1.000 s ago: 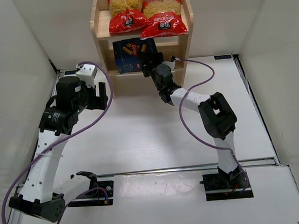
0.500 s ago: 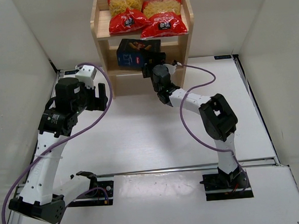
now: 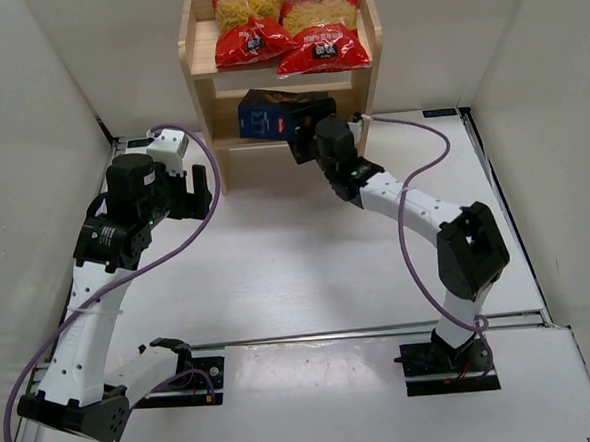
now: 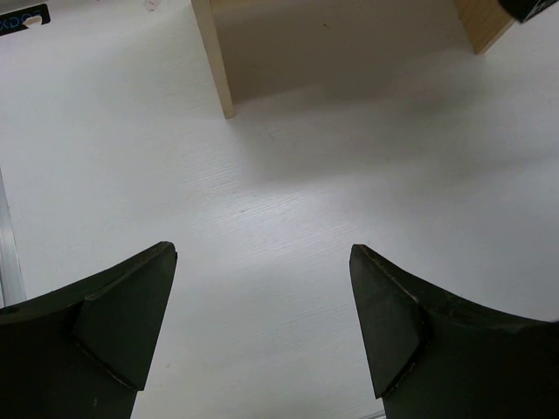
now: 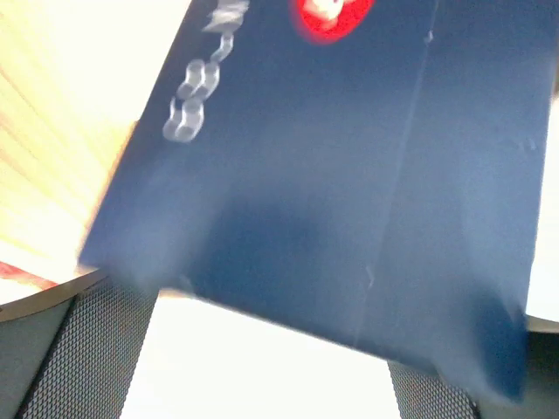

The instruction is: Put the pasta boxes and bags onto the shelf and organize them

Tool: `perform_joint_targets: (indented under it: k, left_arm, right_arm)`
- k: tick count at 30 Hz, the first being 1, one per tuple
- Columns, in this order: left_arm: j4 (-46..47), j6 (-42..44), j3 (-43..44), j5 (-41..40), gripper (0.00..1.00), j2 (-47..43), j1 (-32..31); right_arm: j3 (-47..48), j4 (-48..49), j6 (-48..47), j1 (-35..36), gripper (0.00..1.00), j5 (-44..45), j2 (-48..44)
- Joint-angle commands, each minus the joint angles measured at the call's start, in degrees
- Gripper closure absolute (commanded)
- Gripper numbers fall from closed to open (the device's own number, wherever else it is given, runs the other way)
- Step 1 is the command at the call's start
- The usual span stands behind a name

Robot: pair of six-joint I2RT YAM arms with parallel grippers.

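- White table, walled on three sides; both arm bases are bolted at its near edge.
- Wooden shelf at the far edge, centre.
- Two red bags lying side by side on the top tier, touching.
- Navy pasta box, tilted, at the front of the middle tier, right of centre.
- Right gripper, jaws apart at the box's near end.
- Left gripper, jaws apart over bare table, near the shelf's left post.

Bright even light, soft shadows; the box looks blurred close-up.
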Motion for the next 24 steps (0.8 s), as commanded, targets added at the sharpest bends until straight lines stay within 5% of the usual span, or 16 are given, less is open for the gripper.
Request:
perform_joint_targets:
  k: [1,10,17,24]
  left_arm:
    - [-0.41,0.19,1.37,1.92,0.09,-0.84,0.3]
    - [-0.41,0.19,2.07,3.15,0.09,-0.84,1.44]
    - [-0.93,0.19,2.07,3.86,0.09,-0.84,1.97]
    - [-0.93,0.19,3.83,5.18,0.09,0.92,1.97]
  right_arm:
    - [4.78,0.09,-3.65,-5.62,0.0,-9.0,0.21]
    - [16.49,-16.7,-9.73,-6.77,0.0,-18.26,6.38]
    - [5.94,-8.37,-9.99,-3.78,0.0,-17.57,1.09]
    - [19.82,-13.28,-9.82,-5.01,0.0,-17.05,8.13]
